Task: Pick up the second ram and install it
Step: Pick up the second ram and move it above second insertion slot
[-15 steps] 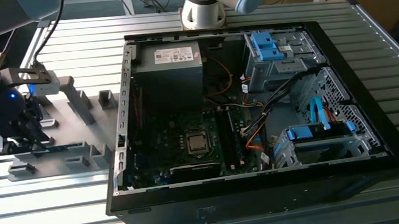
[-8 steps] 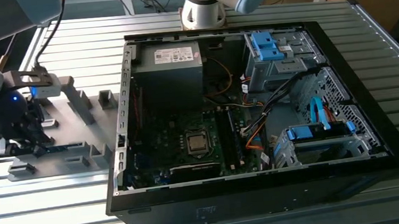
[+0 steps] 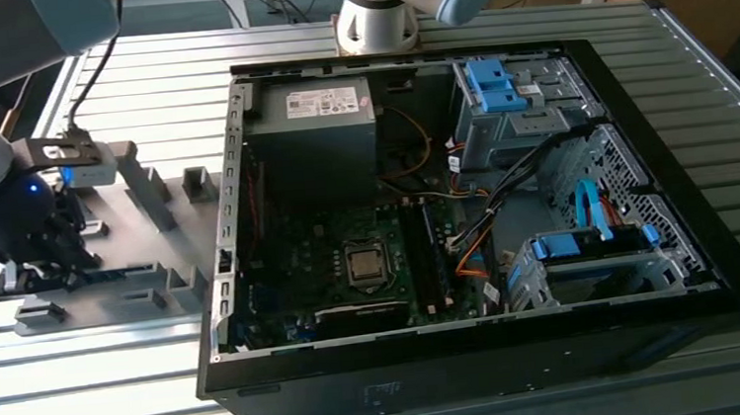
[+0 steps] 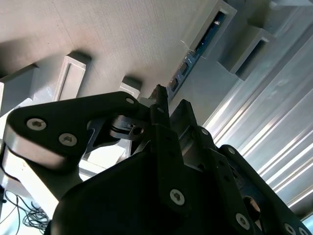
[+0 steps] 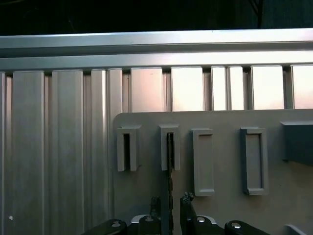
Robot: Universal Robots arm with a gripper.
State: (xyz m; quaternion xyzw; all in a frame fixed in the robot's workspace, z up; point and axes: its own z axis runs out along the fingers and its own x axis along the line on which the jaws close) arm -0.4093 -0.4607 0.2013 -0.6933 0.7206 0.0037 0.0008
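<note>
While the gripper (image 5: 170, 201) straddles the strip, its jaws stand apart, with a gap on each side in the first wrist view. Nothing is grasped yet.

1. Fixture plate (image 3: 122, 242): grey, on the slatted table (image 3: 94, 388) at the exterior view's left, just beside the computer case (image 3: 487, 342). It carries upright slotted blocks.

2. Second ram (image 5: 170, 171): stands on edge on that plate. Its far end is seated in a slotted block (image 5: 169, 147) and its near end lies between the fingertips (image 5: 187, 199). The second wrist view shows its blue-green face and dark chips running away from the gripper.
Hazard: the two gaps look roughly equal. If one finger lands first, it would shove the thin board sideways and cock it in its slots.
Hazard: a pinch near one end only leaves a long unsupported length, so a lift that is not straight could bind the far end in the block or flex the board.
Hazard: a light clamp on such a narrow edge may let the strip pivot.

3. Computer case: open, to the right. The motherboard (image 3: 333, 240) lies on its floor and loose cables (image 3: 477, 224) hang beside the board.
Hazard: a tilted strip would probably miss a narrow socket. The cables or the case wall could catch it on the way in.

4. Arm base (image 3: 375, 24): farthest, beyond the case.
</note>
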